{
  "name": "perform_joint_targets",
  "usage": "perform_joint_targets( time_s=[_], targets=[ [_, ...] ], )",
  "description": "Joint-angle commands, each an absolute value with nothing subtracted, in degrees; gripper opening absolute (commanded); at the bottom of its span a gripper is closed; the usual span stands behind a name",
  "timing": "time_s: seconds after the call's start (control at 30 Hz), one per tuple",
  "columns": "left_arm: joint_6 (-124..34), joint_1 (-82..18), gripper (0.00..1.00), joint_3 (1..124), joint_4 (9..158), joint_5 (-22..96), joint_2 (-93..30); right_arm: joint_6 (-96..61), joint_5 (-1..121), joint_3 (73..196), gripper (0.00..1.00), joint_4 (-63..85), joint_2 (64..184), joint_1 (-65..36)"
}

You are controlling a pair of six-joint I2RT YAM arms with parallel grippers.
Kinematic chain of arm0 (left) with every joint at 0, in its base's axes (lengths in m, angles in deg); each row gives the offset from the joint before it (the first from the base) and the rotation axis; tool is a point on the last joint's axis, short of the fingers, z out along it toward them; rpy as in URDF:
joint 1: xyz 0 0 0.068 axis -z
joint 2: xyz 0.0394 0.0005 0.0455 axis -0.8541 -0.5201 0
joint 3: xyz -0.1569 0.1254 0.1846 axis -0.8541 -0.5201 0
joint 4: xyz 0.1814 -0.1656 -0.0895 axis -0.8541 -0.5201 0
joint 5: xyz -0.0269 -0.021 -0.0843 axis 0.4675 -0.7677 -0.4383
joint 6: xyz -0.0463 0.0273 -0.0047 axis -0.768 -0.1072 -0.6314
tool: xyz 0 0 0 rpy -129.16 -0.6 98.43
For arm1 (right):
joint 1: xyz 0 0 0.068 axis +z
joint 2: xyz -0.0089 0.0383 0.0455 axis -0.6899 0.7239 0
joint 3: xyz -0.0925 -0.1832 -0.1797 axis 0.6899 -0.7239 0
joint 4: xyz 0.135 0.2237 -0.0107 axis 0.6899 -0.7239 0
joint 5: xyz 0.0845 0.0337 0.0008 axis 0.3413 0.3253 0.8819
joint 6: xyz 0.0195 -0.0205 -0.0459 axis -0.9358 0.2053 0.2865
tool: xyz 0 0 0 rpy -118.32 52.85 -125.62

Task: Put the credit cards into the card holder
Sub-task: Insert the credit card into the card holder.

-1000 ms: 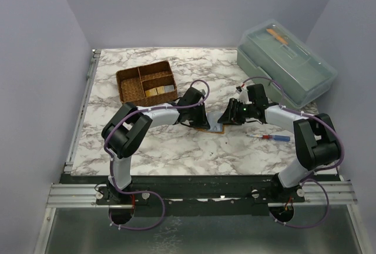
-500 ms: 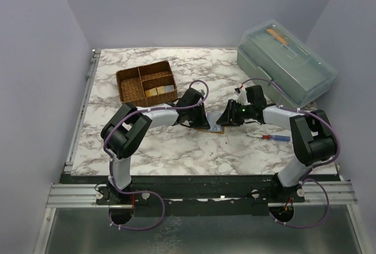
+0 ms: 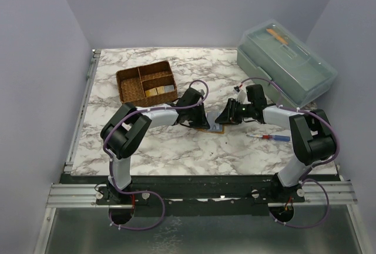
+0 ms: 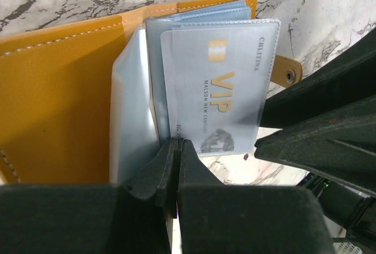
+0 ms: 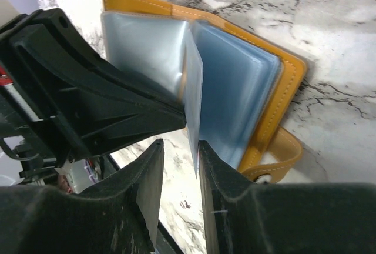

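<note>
The orange-tan card holder point(image 3: 213, 127) lies open on the marble between both arms, its leather point(image 4: 59, 101) spread flat and its clear sleeves fanned out. A pale blue credit card point(image 4: 218, 89) marked VIP sits inside one sleeve. My left gripper point(image 4: 177, 143) is shut on the lower edge of a sleeve leaf, holding it raised. My right gripper point(image 5: 181, 148) faces it from the other side with its jaws apart. The upright sleeve leaf point(image 5: 194, 98) stands between its fingers, against the right-hand one, with a gap on the other side.
A brown woven divided basket point(image 3: 130, 86) with flat pale and yellowish pieces stands at the back left. A lidded green-grey plastic box point(image 3: 288, 60) fills the back right. A red-and-blue screwdriver point(image 3: 270, 137) lies right of the card holder, under the right arm.
My right gripper has slid slightly left toward the card holder and its jaws have narrowed around the sleeve leaf. The left gripper stays shut in place.
</note>
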State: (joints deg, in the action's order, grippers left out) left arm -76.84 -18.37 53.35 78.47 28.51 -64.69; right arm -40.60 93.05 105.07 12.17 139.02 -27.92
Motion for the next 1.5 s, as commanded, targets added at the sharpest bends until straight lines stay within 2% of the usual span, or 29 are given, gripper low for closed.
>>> perform_joint_targets(
  time_s=[0.0,0.2,0.47,0.67,0.77,0.9,1.03,1.3,1.47],
  targets=[
    [-75.28,-18.83,0.06,52.39,75.43,28.43,-62.36,-42.31,98.22,104.49,0.33,16.68,139.94,-27.64],
    [-75.65,-18.9,0.31,51.7,75.92,26.32,-54.94,-43.05,100.57,105.9,0.36,17.42,140.92,-27.54],
    [-76.8,-21.46,0.44,46.77,74.32,24.52,-40.64,-45.41,99.2,111.25,0.39,16.9,144.04,-23.17],
    [-75.42,-25.51,0.57,43.72,68.46,25.86,-28.88,-49.99,99.79,115.26,0.46,21.5,150.57,-18.5],
    [-74.34,-26.08,0.6,43.7,65.49,27.52,-24.76,-48.85,100.66,117.83,0.47,18.66,151.98,-18.49],
    [-73.75,-26.23,0.64,43.17,63.41,28.58,-20.77,-44.04,94.68,118.91,0.55,11.0,145.31,-18.49],
    [-73.68,-26.4,0.69,41.85,62.87,29.92,-18.55,-41.02,89.61,118.78,0.59,3.49,141.27,-18.56],
    [-74.05,-26.45,0.72,41.21,62.82,29.2,-17.66,-41.61,87.4,114.21,0.61,3.88,138.44,-18.57],
    [-74.91,-26.54,0.81,39.73,62.82,27.78,-19.12,-41.72,86.49,112.83,0.61,4.82,138.2,-18.57]
  ],
)
